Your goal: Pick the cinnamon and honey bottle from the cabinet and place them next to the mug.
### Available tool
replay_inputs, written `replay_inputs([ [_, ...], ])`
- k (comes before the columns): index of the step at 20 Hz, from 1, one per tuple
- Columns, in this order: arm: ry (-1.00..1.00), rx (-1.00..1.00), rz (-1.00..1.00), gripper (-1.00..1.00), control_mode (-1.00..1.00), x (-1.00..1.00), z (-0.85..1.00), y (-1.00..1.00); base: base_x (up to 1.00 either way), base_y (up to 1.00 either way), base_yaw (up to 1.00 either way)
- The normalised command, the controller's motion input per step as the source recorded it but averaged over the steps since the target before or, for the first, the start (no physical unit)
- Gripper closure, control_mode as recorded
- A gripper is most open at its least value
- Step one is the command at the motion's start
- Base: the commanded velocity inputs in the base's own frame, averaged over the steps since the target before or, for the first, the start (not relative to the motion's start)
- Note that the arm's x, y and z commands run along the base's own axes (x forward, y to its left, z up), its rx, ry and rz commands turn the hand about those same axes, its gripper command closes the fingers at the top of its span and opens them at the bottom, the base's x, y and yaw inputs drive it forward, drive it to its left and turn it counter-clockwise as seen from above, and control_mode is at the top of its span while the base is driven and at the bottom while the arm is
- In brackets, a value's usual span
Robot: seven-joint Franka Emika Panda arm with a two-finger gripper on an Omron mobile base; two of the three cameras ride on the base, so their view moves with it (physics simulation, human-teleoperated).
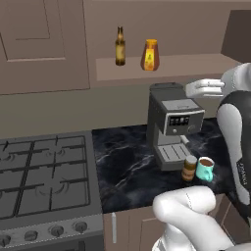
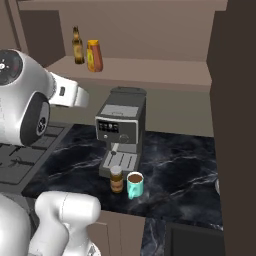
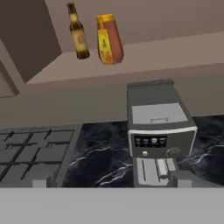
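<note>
Two finger tips of the hand (image 3: 109, 181) stand spread and empty, aimed over the coffee machine (image 3: 158, 131). Up on the cabinet (image 1: 196, 66) shelf stands the honey bottle (image 3: 108, 39): likely light, rigid and slick, best pinched across its narrower upper body. The cinnamon (image 1: 189, 168) already stands beside the mug (image 1: 205, 169) on the surface (image 1: 127, 171).

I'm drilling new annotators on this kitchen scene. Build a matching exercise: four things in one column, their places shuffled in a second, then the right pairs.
Things:
1. honey bottle
2. cinnamon
3. mug
4. coffee machine

Places:
A. on the counter, touching or nearly touching the mug's left side
B. on the counter behind the jar and mug
C. on the cabinet shelf beside a dark bottle
D. on the counter, holding brown liquid

Pairs: 1-C, 2-A, 3-D, 4-B
</note>
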Motion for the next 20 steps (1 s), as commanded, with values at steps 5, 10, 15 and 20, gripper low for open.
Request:
replay_inputs([
  [5,0.0,0.01,0.15,-1.0,-1.0,0.19,0.37,0.0,0.0,0.0,0.0],
  [10,0.05,0.0,0.0,-1.0,-1.0,0.46,0.0,0.02,0.0,0.0,0.0],
  [15,0.01,0.0,0.0,-1.0,-1.0,0.6,0.0,0.15,0.0,0.0,0.0],
  [20,-0.03,0.0,0.0,-1.0,-1.0,0.5,0.0,0.24,0.0,0.0,0.0],
])
